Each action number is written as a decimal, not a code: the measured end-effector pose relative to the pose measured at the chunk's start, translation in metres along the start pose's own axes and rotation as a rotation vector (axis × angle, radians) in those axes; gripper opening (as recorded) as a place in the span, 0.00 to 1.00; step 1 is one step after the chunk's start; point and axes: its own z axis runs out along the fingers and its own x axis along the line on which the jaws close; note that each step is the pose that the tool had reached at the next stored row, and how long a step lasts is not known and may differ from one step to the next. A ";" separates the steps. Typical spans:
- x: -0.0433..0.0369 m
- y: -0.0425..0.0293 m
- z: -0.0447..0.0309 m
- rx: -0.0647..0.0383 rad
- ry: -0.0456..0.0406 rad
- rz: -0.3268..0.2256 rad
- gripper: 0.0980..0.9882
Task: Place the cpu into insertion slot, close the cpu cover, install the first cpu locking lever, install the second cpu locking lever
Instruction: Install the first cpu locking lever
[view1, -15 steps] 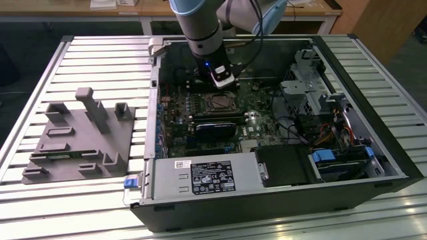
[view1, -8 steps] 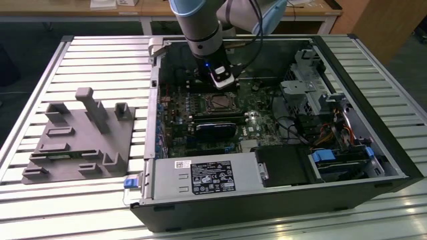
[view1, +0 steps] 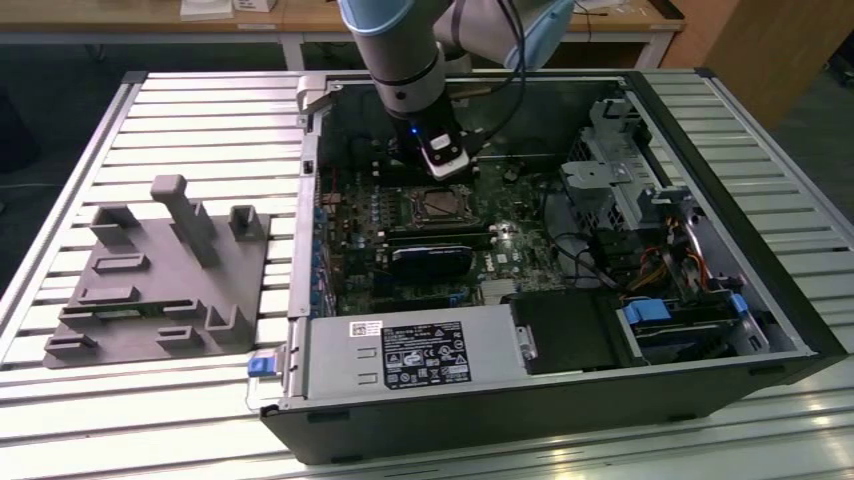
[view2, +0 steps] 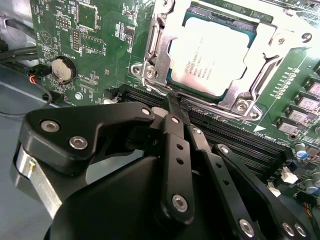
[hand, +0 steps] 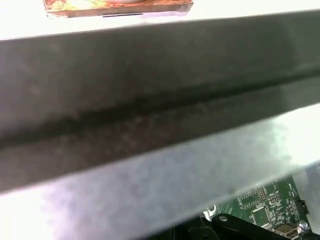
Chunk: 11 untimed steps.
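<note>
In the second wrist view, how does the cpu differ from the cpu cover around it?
The cpu is a solid flat plate; the cpu cover is a frame with an open centre. The cpu is smaller and shows through that opening; the cpu cover is larger and borders it. The cpu top looks dull; the cpu cover looks shinier. Both are silvery metal and lie flat above the green board.

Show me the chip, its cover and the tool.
chip (view2: 212, 55): second wrist view, middle of its top.
cover (view2: 267, 42): second wrist view, its metal frame.
tool (view2: 172, 100): second wrist view, its tip.
</note>
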 end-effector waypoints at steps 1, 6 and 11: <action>-0.0002 -0.0001 0.0003 0.000 -0.0001 0.000 0.01; -0.0019 0.0003 0.0011 -0.001 -0.0001 0.000 0.01; -0.0026 0.0005 0.0012 -0.003 0.0030 0.001 0.01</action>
